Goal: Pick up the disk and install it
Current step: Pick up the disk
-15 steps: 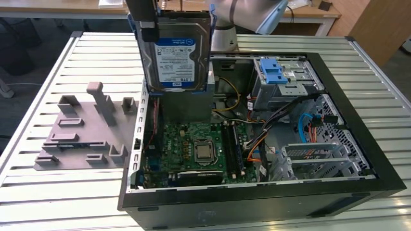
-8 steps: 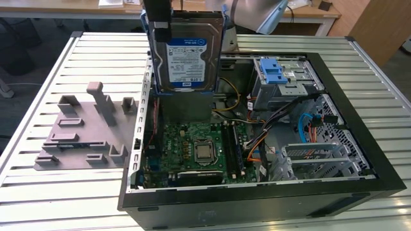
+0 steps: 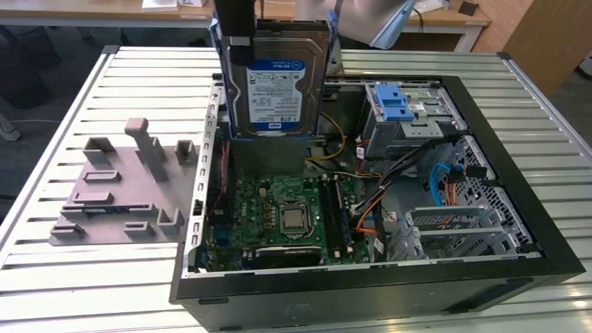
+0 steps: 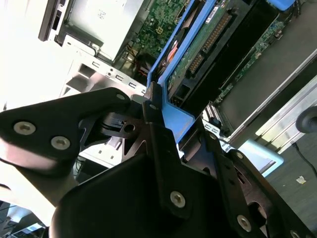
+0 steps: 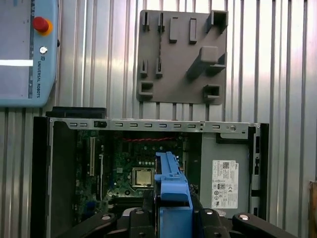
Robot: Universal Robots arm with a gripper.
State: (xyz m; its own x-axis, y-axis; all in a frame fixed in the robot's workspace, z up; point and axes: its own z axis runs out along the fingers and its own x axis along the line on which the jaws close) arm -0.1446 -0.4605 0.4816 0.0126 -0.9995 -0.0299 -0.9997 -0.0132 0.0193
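Note:
The disk [image 3: 276, 87], a silver hard drive with a blue-and-white label in a blue plastic carrier, hangs upright above the far part of the open computer case [image 3: 370, 277], with its label toward the exterior camera. My gripper [image 3: 242, 35] holds it from above, shut on the carrier's upper edge. In the second wrist view the black fingers [image 4: 154, 134] clamp the blue carrier [image 4: 173, 116], and the drive's green circuit board and connector [image 4: 210, 37] run away from them. In the first wrist view the carrier's blue edge [image 5: 172, 186] stands between the gripper [image 5: 172, 210] halves, over the motherboard [image 5: 136, 168].
Inside the case lie the motherboard [image 3: 277, 215], a grey drive cage with a blue latch [image 3: 398, 104], cables and a grey power supply box [image 5: 225, 178]. A grey fixture plate [image 3: 120, 187] sits on the slatted table [image 3: 55, 277] at the exterior view's left. A teach pendant [image 5: 25, 49] lies left of it in the first wrist view.

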